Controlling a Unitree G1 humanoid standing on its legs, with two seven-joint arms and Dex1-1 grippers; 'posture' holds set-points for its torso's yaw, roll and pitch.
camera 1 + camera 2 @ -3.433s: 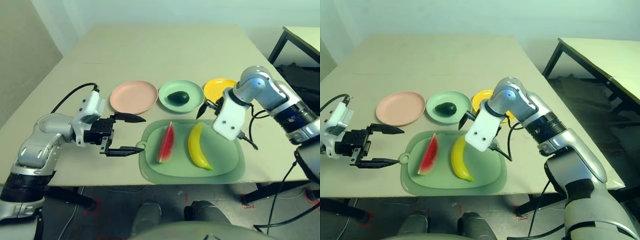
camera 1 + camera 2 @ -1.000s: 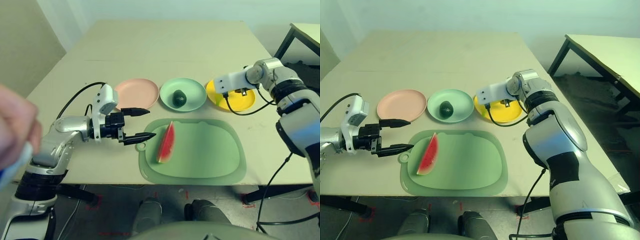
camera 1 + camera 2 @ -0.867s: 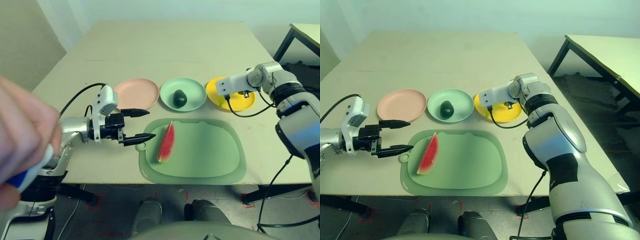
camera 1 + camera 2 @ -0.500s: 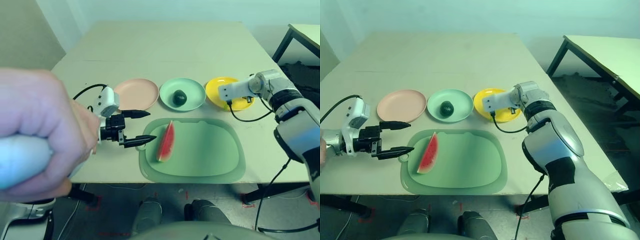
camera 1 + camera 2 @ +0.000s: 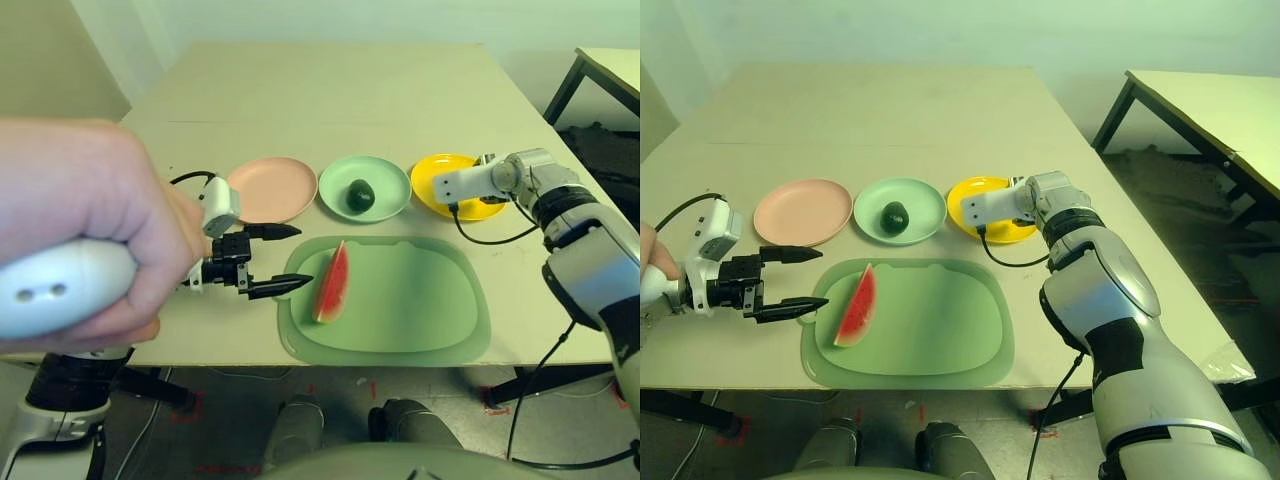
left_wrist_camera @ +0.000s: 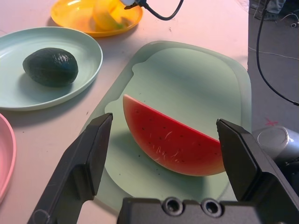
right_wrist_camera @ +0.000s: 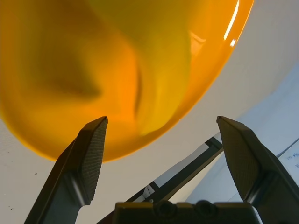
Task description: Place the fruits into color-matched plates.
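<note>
Beige and matte, the desk (image 5: 890, 110) carries three plates in a row, with a large green mat (image 5: 930, 325) lying at 6 o'clock from them. From the robot's left the row runs pink plate (image 5: 803, 211), then mint green plate (image 5: 915, 203), then yellow plate (image 5: 970, 195).

A dark green avocado (image 5: 894, 214) sits inside the mint green plate. In the left wrist view a yellow banana (image 6: 106, 13) lies in the yellow plate. The red watermelon wedge (image 5: 859, 306) with green rind rests on the mat, toward the mat's 9 o'clock side, well apart from the pink plate.

At 9 o'clock from the wedge, the left pincer (image 5: 790, 281) hovers near the mat's edge with its two black fingers spread wide, gripping nothing; the left wrist view shows the wedge lying between and beyond the fingertips. The right pincer (image 7: 161, 140) hangs over the yellow plate, its fingers wide apart and empty, with the plate and banana close in front of it.

A person's hand (image 5: 70, 235) holding a white device (image 5: 60, 290) fills the near left of the left eye view.
</note>
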